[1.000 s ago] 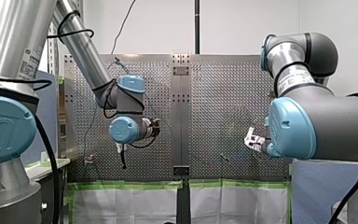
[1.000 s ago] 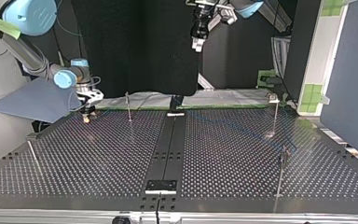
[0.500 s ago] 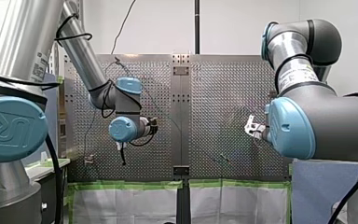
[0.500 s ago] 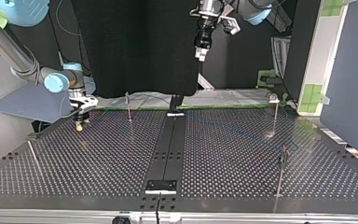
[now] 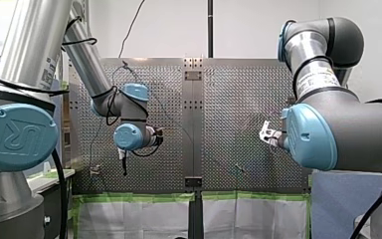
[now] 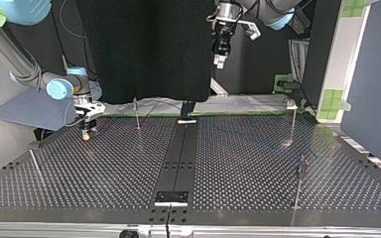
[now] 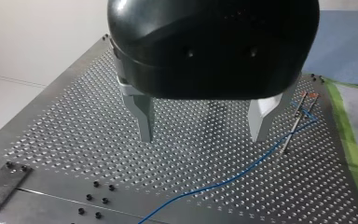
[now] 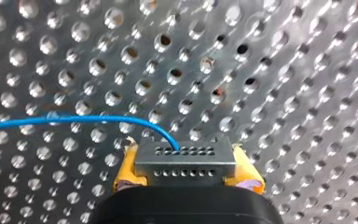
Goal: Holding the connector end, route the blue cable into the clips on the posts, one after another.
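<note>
Top view, 10 o'clock: my right claw (image 6: 85,133) sits low over the bench (image 6: 129,173), yellow pads clamped on the connector (image 8: 185,161), with the blue cable (image 8: 74,119) running out of it. At 12 o'clock my left claw (image 7: 203,137) hangs high, fingers apart.

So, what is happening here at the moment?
My right gripper, low over the perforated table, is shut on the connector of the blue cable, which trails across the table. My left gripper hangs open and empty, higher up. Whether any clip on the posts holds the cable yet, I cannot tell.
</note>
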